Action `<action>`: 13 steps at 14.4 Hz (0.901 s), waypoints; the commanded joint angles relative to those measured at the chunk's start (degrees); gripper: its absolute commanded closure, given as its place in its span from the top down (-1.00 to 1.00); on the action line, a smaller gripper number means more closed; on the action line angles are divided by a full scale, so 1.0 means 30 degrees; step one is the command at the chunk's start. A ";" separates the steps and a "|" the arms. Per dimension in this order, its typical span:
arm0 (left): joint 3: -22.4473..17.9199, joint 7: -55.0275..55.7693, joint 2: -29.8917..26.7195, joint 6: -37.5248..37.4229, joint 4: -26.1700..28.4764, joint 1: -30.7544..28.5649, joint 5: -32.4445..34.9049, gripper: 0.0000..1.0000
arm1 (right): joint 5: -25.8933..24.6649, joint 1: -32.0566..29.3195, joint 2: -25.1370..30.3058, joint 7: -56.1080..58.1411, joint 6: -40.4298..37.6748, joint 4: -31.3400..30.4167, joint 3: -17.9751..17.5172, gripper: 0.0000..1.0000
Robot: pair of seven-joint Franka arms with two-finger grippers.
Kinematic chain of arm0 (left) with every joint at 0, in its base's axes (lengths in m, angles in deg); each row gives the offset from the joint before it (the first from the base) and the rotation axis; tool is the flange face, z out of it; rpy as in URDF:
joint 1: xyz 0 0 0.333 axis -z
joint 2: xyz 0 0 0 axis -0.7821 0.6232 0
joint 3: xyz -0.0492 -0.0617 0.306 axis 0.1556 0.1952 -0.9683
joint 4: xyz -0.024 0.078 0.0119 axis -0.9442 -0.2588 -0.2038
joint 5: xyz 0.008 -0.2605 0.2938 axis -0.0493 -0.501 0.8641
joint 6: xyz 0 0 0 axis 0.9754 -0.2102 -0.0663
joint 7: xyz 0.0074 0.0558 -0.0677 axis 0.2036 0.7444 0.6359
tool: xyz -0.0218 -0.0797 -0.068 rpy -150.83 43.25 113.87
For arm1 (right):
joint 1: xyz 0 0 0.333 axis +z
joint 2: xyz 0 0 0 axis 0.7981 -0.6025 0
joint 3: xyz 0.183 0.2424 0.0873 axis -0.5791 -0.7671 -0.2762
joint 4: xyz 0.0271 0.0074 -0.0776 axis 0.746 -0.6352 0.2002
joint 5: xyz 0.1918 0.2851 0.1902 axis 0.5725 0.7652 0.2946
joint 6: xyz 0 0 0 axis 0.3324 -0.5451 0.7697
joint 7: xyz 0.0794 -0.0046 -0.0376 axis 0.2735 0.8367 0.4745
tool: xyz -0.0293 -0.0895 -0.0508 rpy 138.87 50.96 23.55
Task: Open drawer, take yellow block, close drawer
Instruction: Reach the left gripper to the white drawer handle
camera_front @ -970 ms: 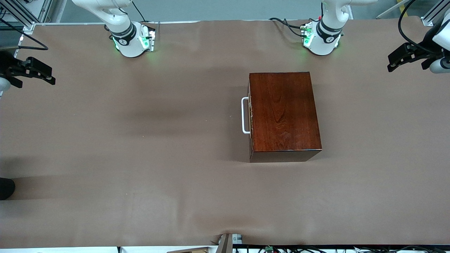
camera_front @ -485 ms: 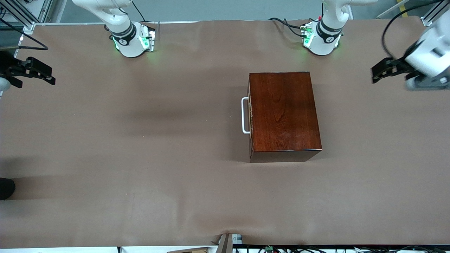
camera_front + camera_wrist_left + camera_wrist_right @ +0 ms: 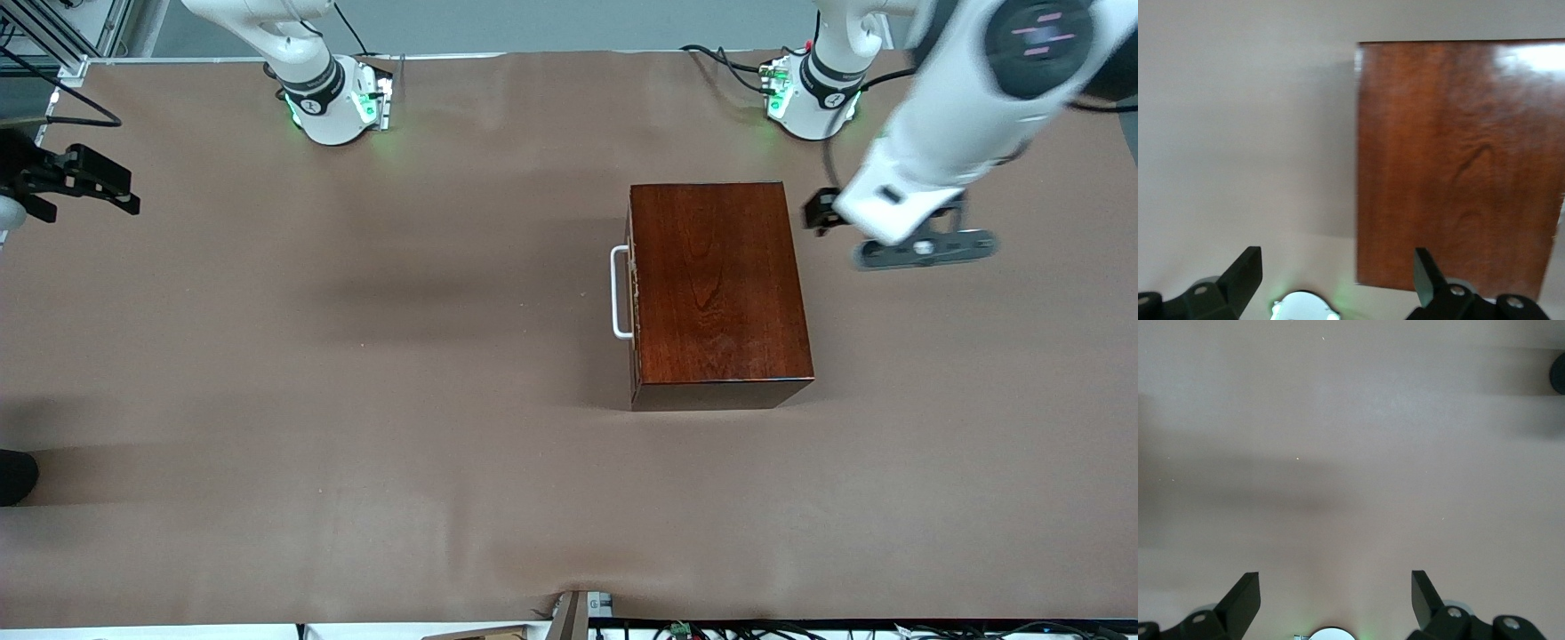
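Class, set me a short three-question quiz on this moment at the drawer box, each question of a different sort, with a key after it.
1. True or false: the drawer is pulled out of the wooden box.
2. Which gripper is over the table just beside the wooden box, at the left arm's end?
A. the left gripper
B. the right gripper
C. neither
3. Fill in: the yellow block is ____ in every view.

Key
1. False: the drawer is shut, only its white handle sticks out.
2. A. Its fingers are apart and hold nothing; the right gripper waits, open, at the right arm's end of the table.
3. Unseen.
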 commanded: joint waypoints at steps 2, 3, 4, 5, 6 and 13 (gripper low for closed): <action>0.0049 0.1621 0.2167 0.0880 -0.1684 0.2277 0.0652 1.00 | -0.0179 -0.0170 -0.0081 -0.0013 -0.0146 0.0319 -0.0140 1.00; 0.0020 0.1796 0.2840 0.1058 -0.2121 0.2951 0.0681 1.00 | -0.0178 -0.0170 -0.0081 -0.0013 -0.0146 0.0290 -0.0140 1.00; -0.0039 0.2261 0.3572 0.1263 -0.2590 0.3567 0.0682 1.00 | -0.0178 -0.0170 -0.0110 -0.0013 -0.0146 0.0290 -0.0140 1.00; -0.0039 0.3049 0.4246 0.1758 -0.3117 0.4095 0.0682 1.00 | -0.0178 -0.0170 -0.0111 -0.0013 -0.0146 0.0290 -0.0140 1.00; -0.0126 0.4014 0.4949 0.2488 -0.3586 0.4651 0.0711 1.00 | -0.0178 -0.0170 -0.0082 -0.0013 -0.0146 0.0290 -0.0140 1.00; -0.0768 0.7558 0.8055 0.6186 -0.4671 0.7404 0.0915 1.00 | -0.0178 -0.0199 -0.0110 -0.0013 -0.0146 0.0290 -0.0140 1.00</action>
